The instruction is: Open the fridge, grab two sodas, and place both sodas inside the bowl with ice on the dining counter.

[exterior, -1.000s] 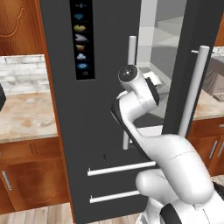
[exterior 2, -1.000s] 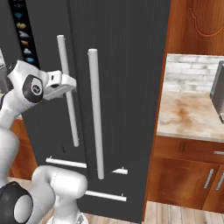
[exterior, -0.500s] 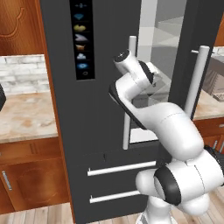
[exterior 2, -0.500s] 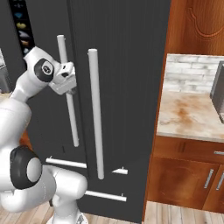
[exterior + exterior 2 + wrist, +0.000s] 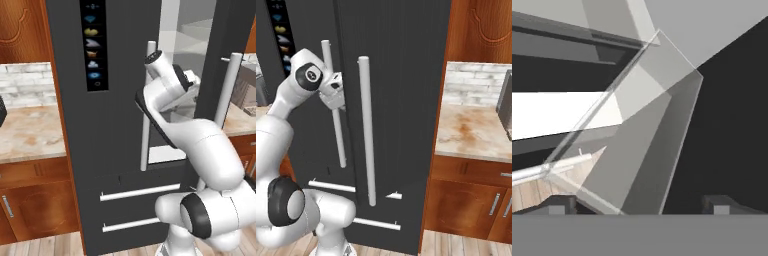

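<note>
The fridge (image 5: 110, 140) is tall and dark grey, with a black icon panel (image 5: 93, 45) on its left door. Its right door (image 5: 235, 45) stands ajar, and the white interior (image 5: 182, 35) shows in the gap. My gripper (image 5: 194, 81) is at that gap, just right of the left door's white bar handle (image 5: 146, 110). From the other side the gripper (image 5: 336, 95) sits beside that handle (image 5: 336, 130). In the hand view the gripper (image 5: 641, 205) is open with nothing between its fingertips (image 5: 559, 204), facing clear shelves and a bin edge (image 5: 632, 125). The sodas, the bowl and the dining counter are out of view.
Marble-topped wall counters on wood cabinets flank the fridge, left (image 5: 30, 135) and right (image 5: 476, 130). Two white drawer bars (image 5: 140, 192) run across the fridge's lower front. A dark appliance (image 5: 504, 100) stands on the right counter. The right door's handle (image 5: 367, 130) juts toward me.
The arm has swung its wrist up and to the right, carrying the open gripper from in front of the left door's handle toward the gap between the doors.
</note>
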Motion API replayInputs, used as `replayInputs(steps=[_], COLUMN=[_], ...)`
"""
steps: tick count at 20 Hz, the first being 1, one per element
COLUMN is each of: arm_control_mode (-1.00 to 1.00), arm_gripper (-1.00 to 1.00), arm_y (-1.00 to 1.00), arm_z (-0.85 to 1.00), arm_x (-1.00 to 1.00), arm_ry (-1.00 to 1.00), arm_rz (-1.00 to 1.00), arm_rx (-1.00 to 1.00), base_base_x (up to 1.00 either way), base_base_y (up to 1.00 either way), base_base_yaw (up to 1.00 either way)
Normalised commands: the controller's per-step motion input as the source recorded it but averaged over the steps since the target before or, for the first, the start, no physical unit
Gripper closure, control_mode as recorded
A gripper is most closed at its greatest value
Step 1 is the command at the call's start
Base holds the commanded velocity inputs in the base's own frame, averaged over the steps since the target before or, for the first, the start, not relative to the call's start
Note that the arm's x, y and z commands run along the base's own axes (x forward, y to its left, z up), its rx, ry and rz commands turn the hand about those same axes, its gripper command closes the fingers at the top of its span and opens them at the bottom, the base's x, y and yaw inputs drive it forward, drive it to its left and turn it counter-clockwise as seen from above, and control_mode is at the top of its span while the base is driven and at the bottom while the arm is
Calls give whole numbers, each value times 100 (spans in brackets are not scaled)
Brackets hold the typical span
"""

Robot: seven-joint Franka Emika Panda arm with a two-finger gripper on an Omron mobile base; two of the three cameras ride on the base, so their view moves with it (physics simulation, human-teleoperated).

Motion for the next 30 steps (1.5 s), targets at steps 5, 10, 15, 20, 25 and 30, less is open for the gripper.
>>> replayInputs(steps=[5,10,15,20,25,30], arm_control_mode=[-100,-100,-100,-100,-100,-100], arm_gripper=[-100,-100,-100,-100,-100,-100], arm_y=[-66,-80,-88,-81,-39,66], arm_z=[0,0,0,0,0,11], arm_x=[-77,-73,-68,-18,-29,-36], arm_ry=[0,0,-1,0,-7,-20], arm_rz=[-14,-12,-7,-1,0,0], arm_rx=[7,11,14,19,15,0], base_base_x=[0,0,0,0,0,0], base_base_y=[0,0,0,0,0,0], base_base_yaw=[0,0,0,0,0,0])
